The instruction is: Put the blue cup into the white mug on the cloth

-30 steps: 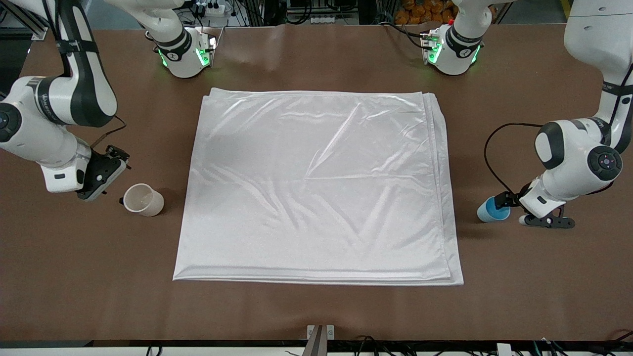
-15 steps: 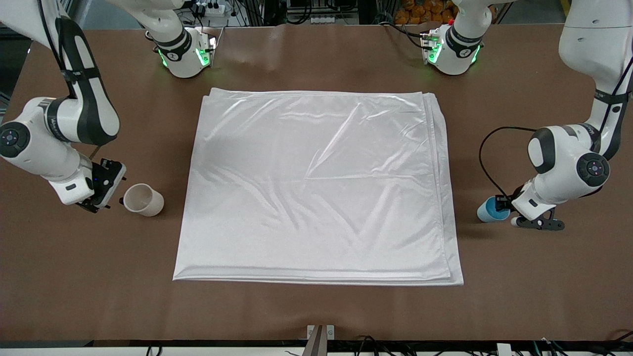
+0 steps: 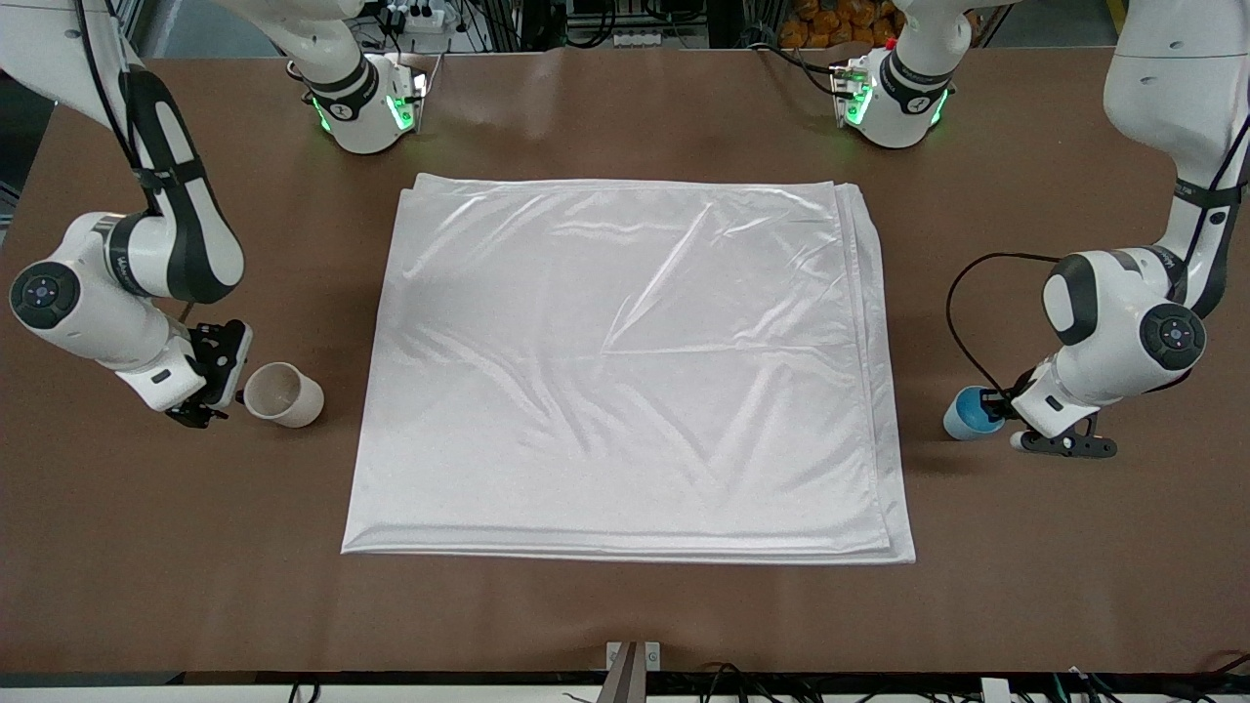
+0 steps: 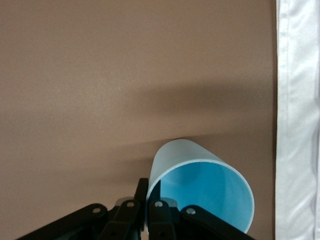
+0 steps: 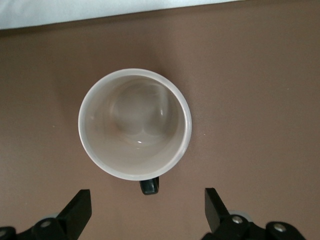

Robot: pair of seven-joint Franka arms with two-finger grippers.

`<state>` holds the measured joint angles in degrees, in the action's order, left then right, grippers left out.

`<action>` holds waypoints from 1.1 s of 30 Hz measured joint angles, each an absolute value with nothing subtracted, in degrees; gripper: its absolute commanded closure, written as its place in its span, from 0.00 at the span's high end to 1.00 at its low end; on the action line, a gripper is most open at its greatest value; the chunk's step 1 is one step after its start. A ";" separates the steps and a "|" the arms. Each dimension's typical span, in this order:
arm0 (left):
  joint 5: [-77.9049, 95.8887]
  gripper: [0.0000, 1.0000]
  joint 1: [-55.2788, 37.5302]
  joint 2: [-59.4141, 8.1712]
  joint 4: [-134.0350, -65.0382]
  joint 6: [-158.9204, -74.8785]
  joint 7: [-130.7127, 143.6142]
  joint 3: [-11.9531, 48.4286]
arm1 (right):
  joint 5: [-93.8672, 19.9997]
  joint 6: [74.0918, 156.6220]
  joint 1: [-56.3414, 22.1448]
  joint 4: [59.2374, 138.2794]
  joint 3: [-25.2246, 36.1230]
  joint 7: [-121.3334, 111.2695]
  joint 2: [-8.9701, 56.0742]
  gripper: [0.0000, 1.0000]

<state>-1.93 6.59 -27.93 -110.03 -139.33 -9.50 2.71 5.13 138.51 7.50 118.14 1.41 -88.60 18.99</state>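
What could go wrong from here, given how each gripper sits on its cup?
1. The left gripper pinches only the rim wall of the blue cup, one finger inside and one outside. So thin a grip may let the cup tilt or slip on lifting.
2. The right gripper is open, with its fingers still above the handle of the white mug. Closing on the handle could twist the mug or push it along the table.
3. Both cups stand off the cloth, whose wrinkles could tip the mug once it is set there.

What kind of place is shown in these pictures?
Probably a robotics lab or test workshop, not a home. Four robot arms are bolted to a plain brown table, cables and power strips run along its edge, and only a cloth and two cups are set out.
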 measured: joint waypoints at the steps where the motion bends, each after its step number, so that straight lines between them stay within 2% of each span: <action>1: -1.93 0.00 6.58 -27.92 -109.87 -139.35 -9.51 2.71 | 5.17 138.85 7.66 118.14 1.41 -89.03 19.22 1.00; 17: -1.93 0.00 6.56 -24.08 -108.11 -139.07 -9.67 4.89 | 5.44 146.02 9.52 118.08 1.34 -95.66 24.19 1.00; 33: -1.93 0.00 6.54 -18.79 -105.13 -128.91 -9.67 6.65 | 5.45 148.72 9.51 117.98 1.27 -97.02 27.96 1.00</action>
